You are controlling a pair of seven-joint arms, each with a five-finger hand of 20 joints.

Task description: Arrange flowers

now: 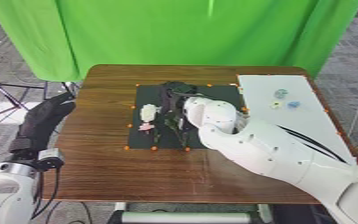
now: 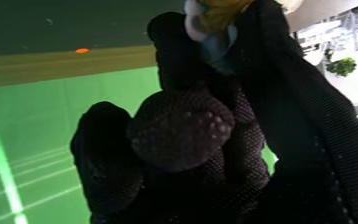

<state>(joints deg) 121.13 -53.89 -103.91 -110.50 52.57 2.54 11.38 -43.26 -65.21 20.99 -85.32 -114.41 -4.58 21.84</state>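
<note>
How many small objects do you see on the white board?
3: a green one farthest from the robot; nearer, a yellow one on the left, a blue one on the right. The right arm covers part of the board and may hide others.

My right arm slants in from the lower right corner, and my black-gloved right hand is closed in a pinch. On the other side, my left hand lies ahead of my left arm, fingers loosely extended.
</note>
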